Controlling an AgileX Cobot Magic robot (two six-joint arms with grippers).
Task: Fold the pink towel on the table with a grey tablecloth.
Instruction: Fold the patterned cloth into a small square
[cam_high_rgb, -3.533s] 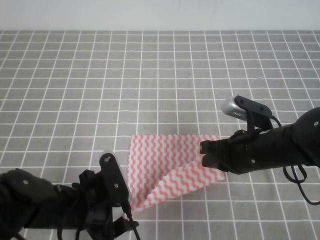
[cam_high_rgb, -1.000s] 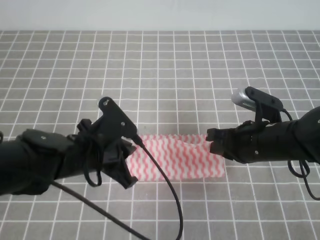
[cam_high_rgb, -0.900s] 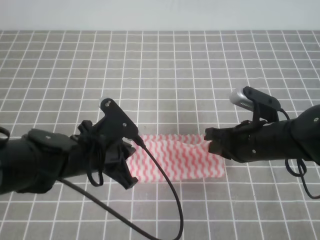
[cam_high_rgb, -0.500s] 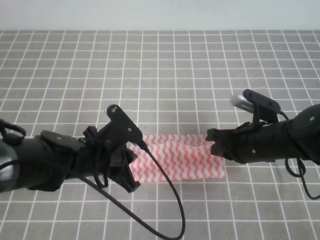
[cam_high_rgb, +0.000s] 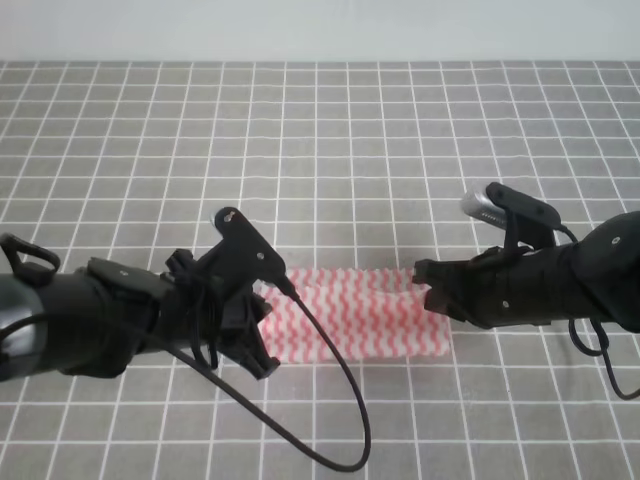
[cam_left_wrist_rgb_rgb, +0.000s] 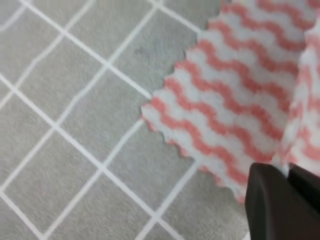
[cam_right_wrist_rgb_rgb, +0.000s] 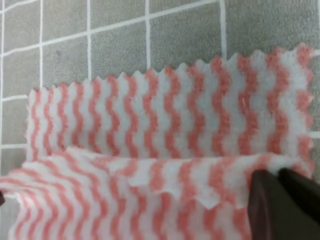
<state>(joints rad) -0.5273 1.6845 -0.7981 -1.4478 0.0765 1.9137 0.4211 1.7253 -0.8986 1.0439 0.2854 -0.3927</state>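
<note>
since a moment ago the pink towel (cam_high_rgb: 350, 312) is carried over into a long band — both the left gripper (cam_high_rgb: 262, 303) and right gripper (cam_high_rgb: 422, 285) are kept pinched on its upper layer, low over the grey tablecloth (cam_high_rgb: 320, 150); carrying it further back seems due.

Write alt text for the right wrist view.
A folded upper layer of the pink towel is pinched between the dark fingertips of the right gripper, over a flat lower layer on the grey gridded tablecloth.
</note>
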